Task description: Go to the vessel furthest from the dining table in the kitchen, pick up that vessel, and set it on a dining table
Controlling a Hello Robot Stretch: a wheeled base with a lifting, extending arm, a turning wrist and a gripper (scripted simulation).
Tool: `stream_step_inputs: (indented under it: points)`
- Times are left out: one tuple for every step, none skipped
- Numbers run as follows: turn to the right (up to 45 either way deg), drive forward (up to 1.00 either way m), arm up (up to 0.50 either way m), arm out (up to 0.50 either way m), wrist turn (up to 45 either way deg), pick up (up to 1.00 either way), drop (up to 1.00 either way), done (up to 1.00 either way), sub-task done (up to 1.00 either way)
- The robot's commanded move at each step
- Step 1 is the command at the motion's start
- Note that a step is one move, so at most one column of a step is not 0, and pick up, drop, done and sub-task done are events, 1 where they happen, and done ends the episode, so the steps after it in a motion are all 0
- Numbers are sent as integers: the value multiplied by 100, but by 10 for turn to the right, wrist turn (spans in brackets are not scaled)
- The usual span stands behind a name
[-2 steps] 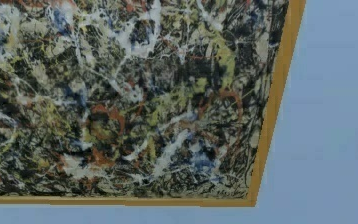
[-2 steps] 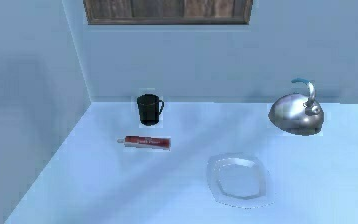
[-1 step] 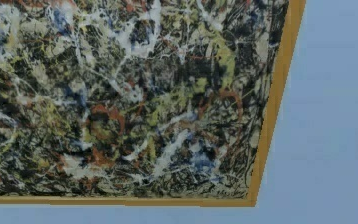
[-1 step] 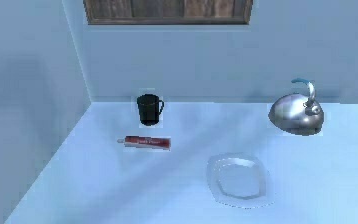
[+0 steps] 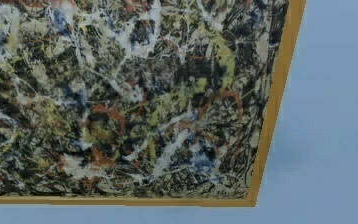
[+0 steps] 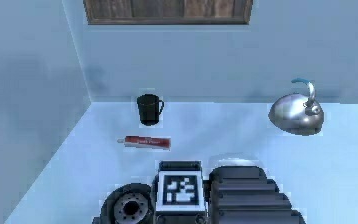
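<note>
Two vessels stood on the pale blue surface [image 6: 317, 165] in the arm side view: a dark mug [image 6: 150, 108], upright with its handle toward that view's right, and a metallic kettle [image 6: 297, 112] with a curved handle, well apart from the mug at the view's right. Which of the two lay furthest from the dining table could not be determined from these views. Both rested on the surface near the back wall [image 6: 217, 60]; neither had been lifted. A short red stick-shaped item [image 6: 147, 142] lay flat just in front of the mug. A dark wooden panel [image 6: 167, 10] hung on the wall above. The arm [image 6: 247, 195] appeared at the bottom edge with one white marker [image 6: 182, 190], and a wheel [image 6: 127, 207] showed as a dark rounded body to its left; the gripper could not be seen, so whether it held anything cannot be told. The forward view faced a large abstract painting [image 5: 117, 90] in a golden frame [image 5: 277, 100]. Assessment: the approach leg appeared complete or nearly so. Remaining steps: reach to the vessel, grasp, lift, travel to the dining table, and set down.
</note>
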Motion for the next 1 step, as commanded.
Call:
stream_step_inputs:
  points:
    - [0, 0, 0, 38, 0, 0, 0, 0, 0]
